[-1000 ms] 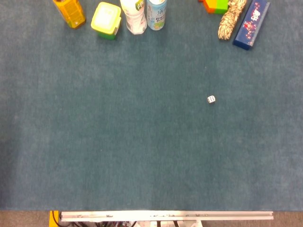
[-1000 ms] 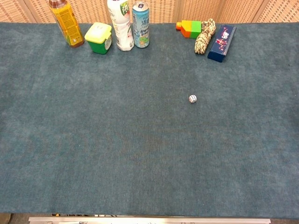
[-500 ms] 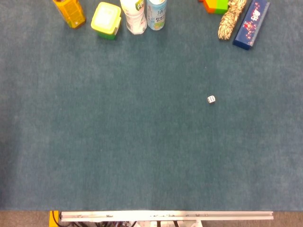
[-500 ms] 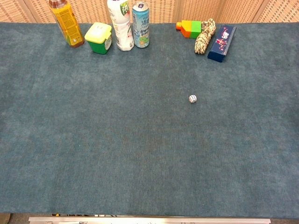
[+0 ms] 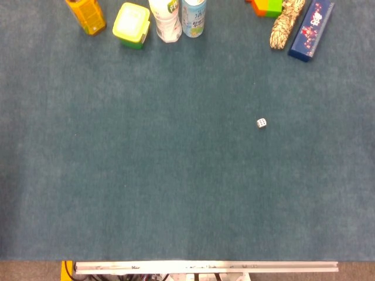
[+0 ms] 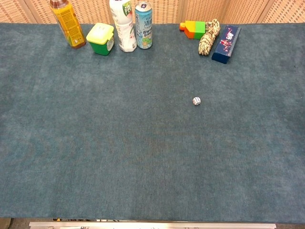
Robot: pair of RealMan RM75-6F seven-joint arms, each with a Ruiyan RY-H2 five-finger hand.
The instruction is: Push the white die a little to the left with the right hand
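Observation:
A small white die (image 5: pixel 261 122) with dark pips lies alone on the blue-green table cloth, right of centre; the chest view shows the same die (image 6: pixel 196 100). Neither hand nor any part of an arm appears in the head view or the chest view.
Along the far edge stand an orange juice bottle (image 6: pixel 68 24), a yellow-lidded green tub (image 6: pixel 100 38), a white bottle (image 6: pixel 122 24) and a blue can (image 6: pixel 143 25). At the far right lie an orange-green block (image 6: pixel 194 27), a rope bundle (image 6: pixel 208 37) and a dark blue box (image 6: pixel 226 37).

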